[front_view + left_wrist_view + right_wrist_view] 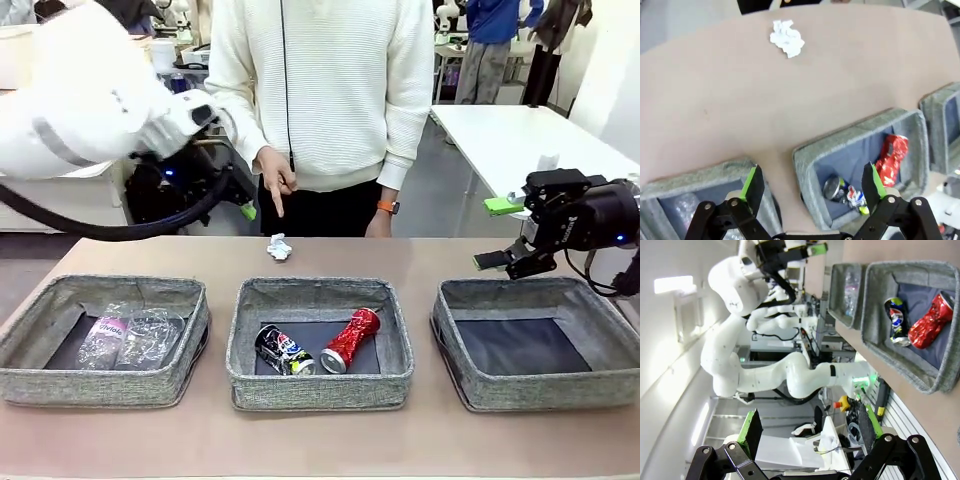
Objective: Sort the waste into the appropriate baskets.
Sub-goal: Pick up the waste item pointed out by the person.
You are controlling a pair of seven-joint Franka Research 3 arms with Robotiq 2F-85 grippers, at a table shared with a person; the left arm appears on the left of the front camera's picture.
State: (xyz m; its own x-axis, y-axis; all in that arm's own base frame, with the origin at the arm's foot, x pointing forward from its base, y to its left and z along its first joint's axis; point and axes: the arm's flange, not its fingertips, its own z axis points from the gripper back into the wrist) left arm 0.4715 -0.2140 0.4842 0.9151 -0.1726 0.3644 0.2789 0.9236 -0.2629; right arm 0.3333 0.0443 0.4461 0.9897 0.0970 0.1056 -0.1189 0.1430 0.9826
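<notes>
Near the middle of the front view, the crumpled white paper wad (279, 247) lies on bare table (400, 258) behind the middle basket (320, 345), right below the person's hand (274, 183). Both the left gripper (811, 185) and right gripper (505, 232) hang open and empty. A reach for the wad could bump that hand, and the light paper may skid from the fingertips.
</notes>
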